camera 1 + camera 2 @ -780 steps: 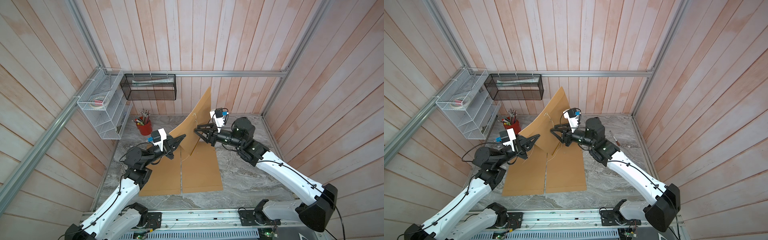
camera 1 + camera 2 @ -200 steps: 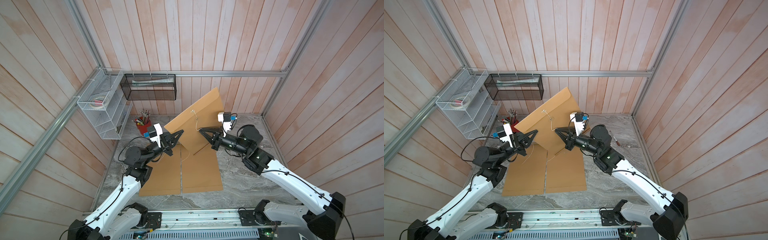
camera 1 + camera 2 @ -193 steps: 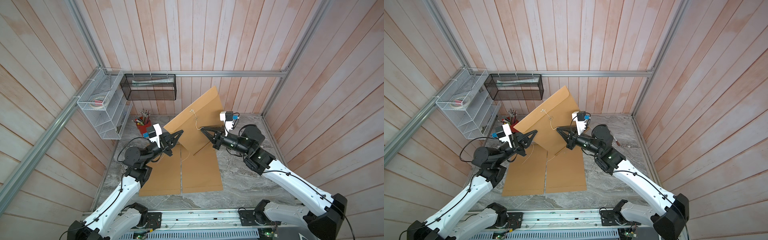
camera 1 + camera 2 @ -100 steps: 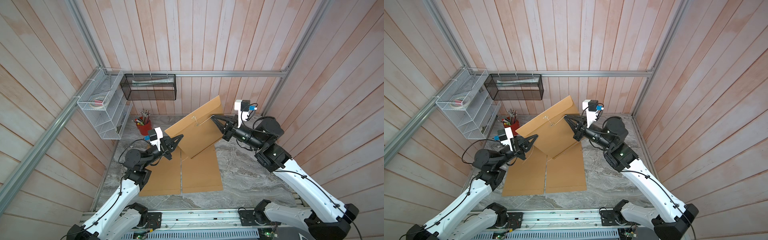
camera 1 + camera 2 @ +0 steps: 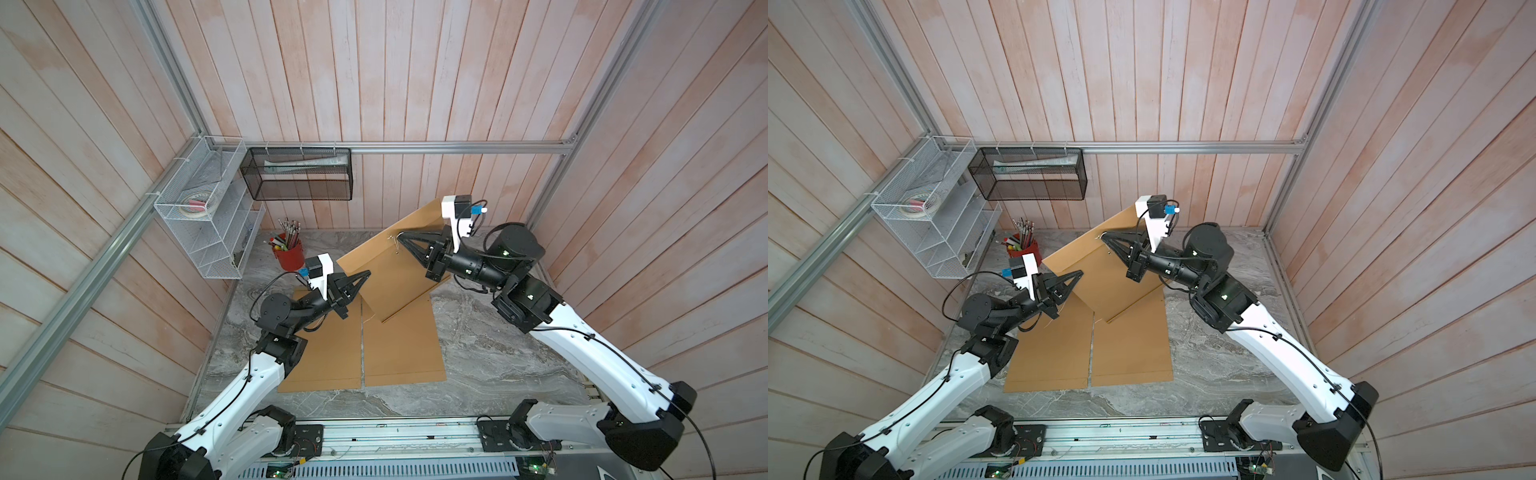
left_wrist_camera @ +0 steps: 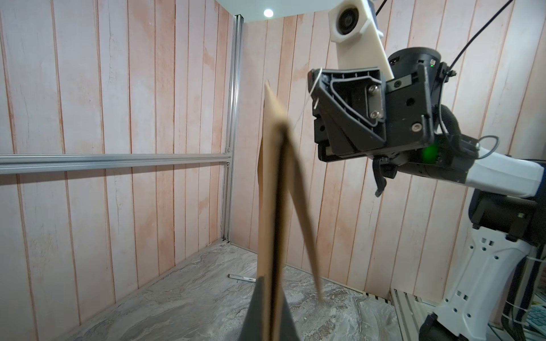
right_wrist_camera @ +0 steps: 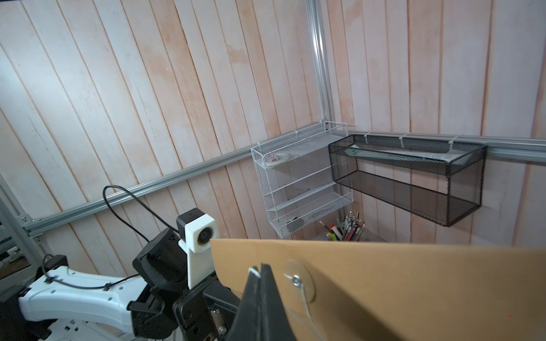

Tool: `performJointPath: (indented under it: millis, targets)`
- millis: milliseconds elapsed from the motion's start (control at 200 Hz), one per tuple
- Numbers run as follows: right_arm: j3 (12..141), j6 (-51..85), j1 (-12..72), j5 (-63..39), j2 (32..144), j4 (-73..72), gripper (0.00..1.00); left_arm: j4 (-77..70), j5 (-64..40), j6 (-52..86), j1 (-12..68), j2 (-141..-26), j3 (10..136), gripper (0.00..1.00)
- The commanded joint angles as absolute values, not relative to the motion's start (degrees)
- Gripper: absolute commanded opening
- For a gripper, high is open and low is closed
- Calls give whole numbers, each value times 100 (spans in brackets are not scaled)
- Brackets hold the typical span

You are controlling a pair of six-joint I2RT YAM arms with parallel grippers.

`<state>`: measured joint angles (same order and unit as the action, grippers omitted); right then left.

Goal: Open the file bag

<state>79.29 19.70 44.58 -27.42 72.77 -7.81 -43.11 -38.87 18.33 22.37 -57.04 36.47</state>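
Ideally, the left gripper (image 5: 366, 274) anchors the left side edge of the brown kraft-paper file bag (image 5: 390, 270) firmly while the right gripper (image 5: 400, 235) leads the thin white closure string (image 7: 305, 296) round the clear round button (image 7: 298, 279) in a circling path, so the turns come off rather than tighten. A straight tug would, I judge, only drag the bag or tear its flap. The bag is raised off the grey marble tabletop (image 5: 478, 357), tilted, just beside the red plastic pot of pens (image 5: 289, 257) on the side toward the right arm. Its low corner hangs over two flat brown envelopes (image 5: 401, 349). The left gripper's jaws are closed flat on the bag's edge, the paper rising from between them in the left wrist view. The right gripper's jaws are pinched together on the string close by the button. Whether any turns remain wound there is too fine to tell.
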Motion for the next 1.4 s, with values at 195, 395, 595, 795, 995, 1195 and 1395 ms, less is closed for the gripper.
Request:
performJointPath:
  millis: [195, 395, 595, 795, 995, 1195, 1395]
  targets:
    - [7991, 2368, 4975, -3234, 8036, -1497, 0, -4756, -3940, 2021, 2188, -5889, 3783, 0]
    - [7308, 2614, 4983, -3084, 7840, -1792, 0, -4797, -3700, 2038, 2146, -5715, 3880, 0]
    - [6511, 2786, 4790, -2776, 7279, -1849, 0, -4760, -3516, 2045, 2074, -5449, 3971, 0]
    - [6159, 2778, 4184, -2565, 6768, -1579, 0, -4738, -3524, 2099, 2065, -5265, 3991, 0]
    - [6337, 2508, 3518, -2467, 6370, -1099, 0, -4484, -3518, 2010, 2057, -5080, 3887, 0]
    - [6664, 2261, 3028, -2321, 6115, -621, 0, -4410, -3464, 2006, 2013, -4822, 3705, 0]
    - [6702, 2291, 2796, -2490, 5994, -541, 0, -4405, -3392, 2098, 1951, -4662, 3584, 0]
